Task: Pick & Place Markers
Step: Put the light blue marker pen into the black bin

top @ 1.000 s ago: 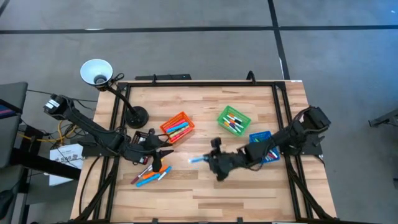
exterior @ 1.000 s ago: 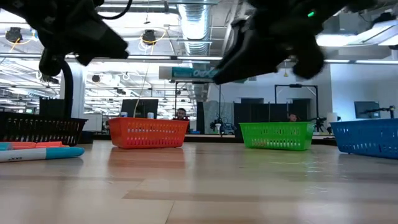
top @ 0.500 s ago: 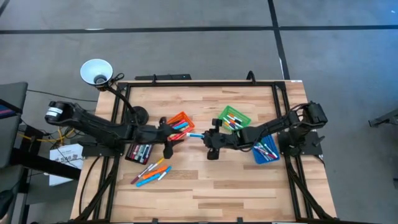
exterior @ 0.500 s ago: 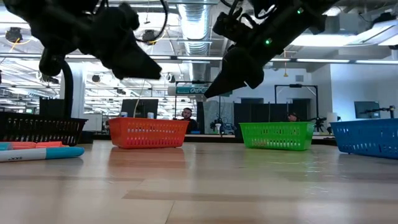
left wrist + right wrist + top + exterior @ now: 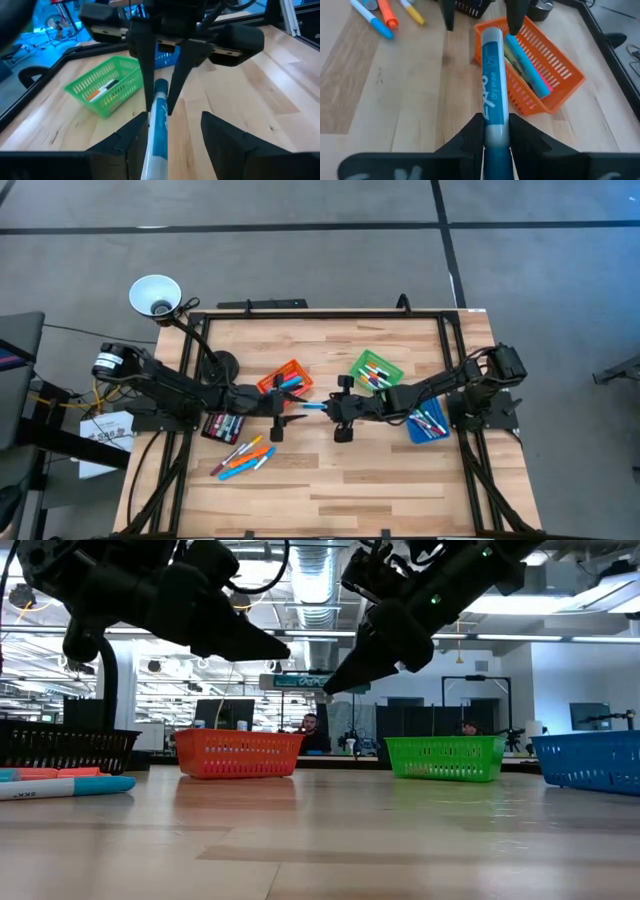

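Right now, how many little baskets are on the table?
4. The black bin sits under the left arm, the orange bin beside it, the green bin past the middle, and the blue bin under the right arm. None seem hidden.

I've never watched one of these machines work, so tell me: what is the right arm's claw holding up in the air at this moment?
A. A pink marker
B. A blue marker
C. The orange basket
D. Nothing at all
B: the right gripper is clamped on a blue marker, pointing it toward the open left gripper above the table, near the orange bin.
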Controlling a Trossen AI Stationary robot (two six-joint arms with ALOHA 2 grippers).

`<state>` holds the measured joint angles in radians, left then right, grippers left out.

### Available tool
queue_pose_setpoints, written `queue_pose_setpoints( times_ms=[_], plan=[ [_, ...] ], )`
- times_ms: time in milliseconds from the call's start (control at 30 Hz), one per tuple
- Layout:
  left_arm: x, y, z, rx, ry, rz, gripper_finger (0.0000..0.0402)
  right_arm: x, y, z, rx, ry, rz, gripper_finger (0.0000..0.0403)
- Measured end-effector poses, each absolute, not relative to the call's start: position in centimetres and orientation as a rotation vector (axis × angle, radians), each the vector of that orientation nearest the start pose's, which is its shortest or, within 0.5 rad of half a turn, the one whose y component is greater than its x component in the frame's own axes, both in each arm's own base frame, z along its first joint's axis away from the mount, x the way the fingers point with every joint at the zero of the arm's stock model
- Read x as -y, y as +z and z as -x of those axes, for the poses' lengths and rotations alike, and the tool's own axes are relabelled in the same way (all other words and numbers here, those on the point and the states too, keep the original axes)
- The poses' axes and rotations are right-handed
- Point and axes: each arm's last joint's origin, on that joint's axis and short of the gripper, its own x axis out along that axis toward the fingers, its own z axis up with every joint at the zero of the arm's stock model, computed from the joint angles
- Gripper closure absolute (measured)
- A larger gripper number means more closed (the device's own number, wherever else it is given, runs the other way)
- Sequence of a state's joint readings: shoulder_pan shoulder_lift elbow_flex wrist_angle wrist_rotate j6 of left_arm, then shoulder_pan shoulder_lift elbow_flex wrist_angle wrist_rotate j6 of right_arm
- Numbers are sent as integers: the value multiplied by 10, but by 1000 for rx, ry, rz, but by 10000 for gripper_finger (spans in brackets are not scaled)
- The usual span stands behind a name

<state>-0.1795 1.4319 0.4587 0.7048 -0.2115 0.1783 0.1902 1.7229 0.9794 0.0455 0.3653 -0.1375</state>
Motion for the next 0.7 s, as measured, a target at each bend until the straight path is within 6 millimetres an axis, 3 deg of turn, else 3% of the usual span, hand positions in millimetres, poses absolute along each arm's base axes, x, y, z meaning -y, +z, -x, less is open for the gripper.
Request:
queue_pose_setpoints(
  times_ms=[333, 700],
  plan=[
    [40, 170, -261, -270, 16, -227, 223, -62, 194, -358, -529, -89, 265, 335],
    [41, 170, -261, -269, 19, -179, 246, -62, 195, -359, -509, -68, 220, 333]
  ],
)
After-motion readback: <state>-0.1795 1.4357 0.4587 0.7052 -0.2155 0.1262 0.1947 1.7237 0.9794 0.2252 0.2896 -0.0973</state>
